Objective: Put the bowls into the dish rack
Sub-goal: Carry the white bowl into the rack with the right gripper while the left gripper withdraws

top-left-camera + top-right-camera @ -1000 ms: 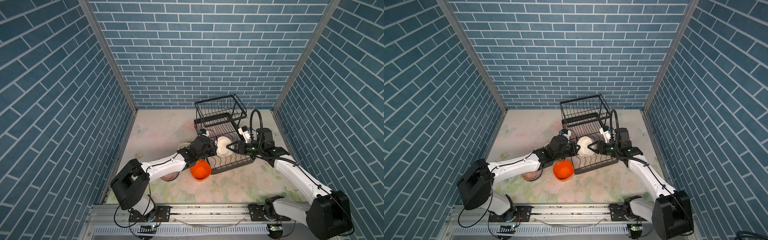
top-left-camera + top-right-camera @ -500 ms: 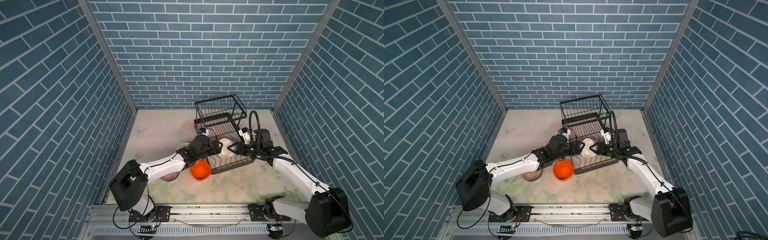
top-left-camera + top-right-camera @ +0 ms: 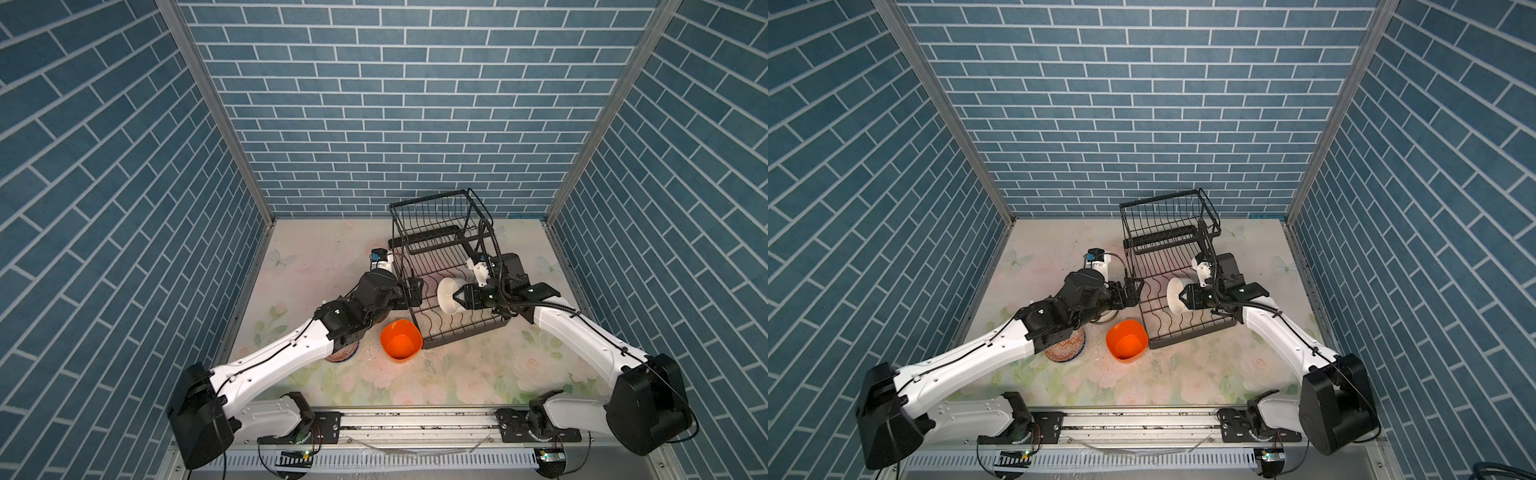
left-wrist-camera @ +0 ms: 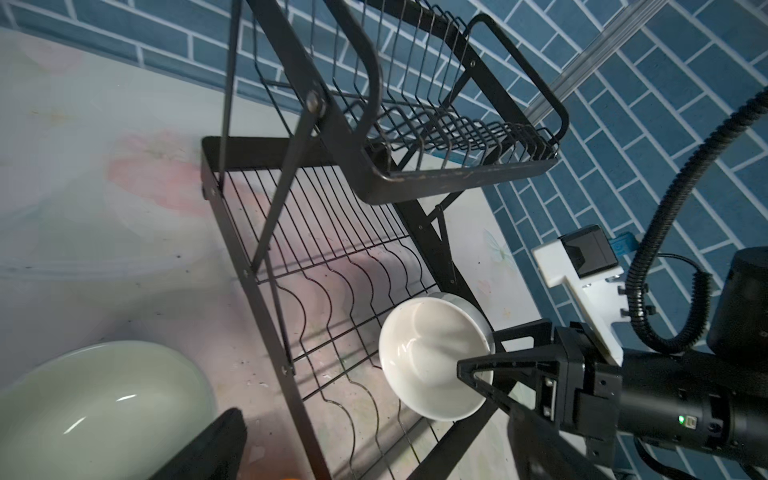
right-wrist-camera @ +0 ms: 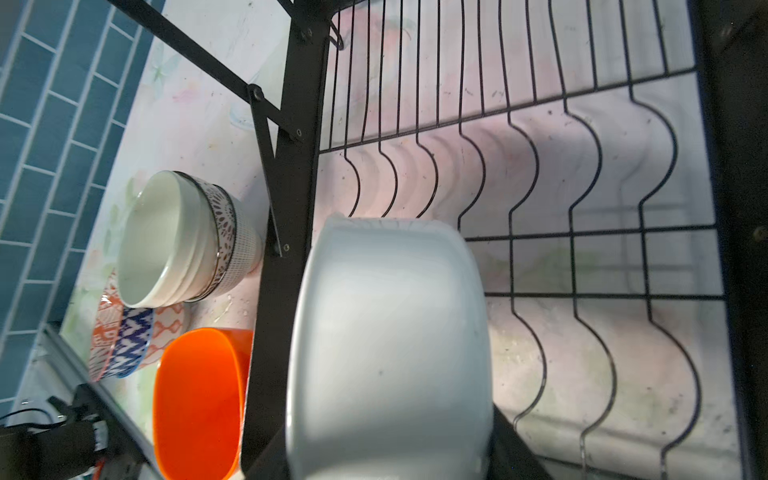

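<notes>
A white bowl (image 3: 449, 296) (image 3: 1174, 296) hangs on its side over the lower tier of the black wire dish rack (image 3: 457, 332) (image 3: 1187, 334). My right gripper (image 3: 458, 297) (image 3: 1184, 298) is shut on its rim. In the right wrist view the bowl (image 5: 390, 332) fills the space between the right gripper's (image 5: 386, 465) jaws. My left gripper (image 3: 415, 289) (image 3: 1136, 291) (image 4: 384, 457) stands open and empty at the rack's left edge, apart from the bowl (image 4: 428, 365).
An orange bowl (image 3: 401, 338) (image 5: 199, 399) sits on the table against the rack's front left corner. A patterned bowl (image 3: 1065, 347) lies partly under the left arm. A stack with a pale green bowl (image 4: 95, 407) (image 5: 183, 237) stands left of the rack.
My left gripper has opened and let go of the white bowl, drawing back slightly to the left. The right gripper keeps the bowl and has lowered it a little over the rack.
</notes>
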